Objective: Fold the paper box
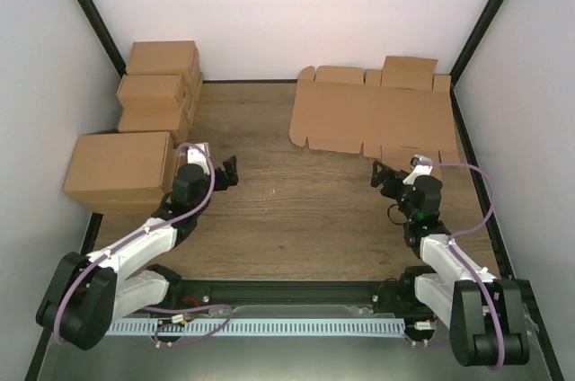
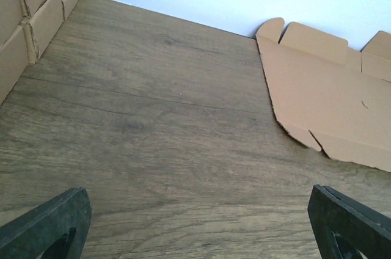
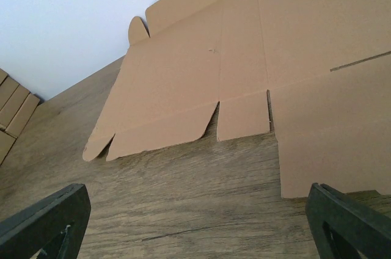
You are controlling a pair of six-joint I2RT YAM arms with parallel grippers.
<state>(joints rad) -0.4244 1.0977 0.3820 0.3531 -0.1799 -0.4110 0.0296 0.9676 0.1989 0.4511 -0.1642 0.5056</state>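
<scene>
Wide-spread fingers (image 2: 52, 225) of the left gripper (image 1: 230, 171) hold nothing above the table (image 1: 287, 219); the right gripper (image 1: 381, 174) gapes equally, empty. Both arms reach forward with bent elbows. Just ahead of the right fingers (image 3: 348, 222) the paper box (image 1: 373, 116) lies flat, its long axis crosswise, well ahead-right of the left fingers.

A robotics lab test cell is indicated. A wood-grain desk (image 1: 269, 210) is enclosed by plain white panels (image 1: 269, 4) set in black frame posts (image 1: 88, 11). A left arm (image 1: 135, 242) and a right arm (image 1: 445, 260) are bolted at its near edge beside a slotted cable duct (image 1: 296, 325). Plain brown cartons (image 1: 157, 93) are stacked at the left.
</scene>
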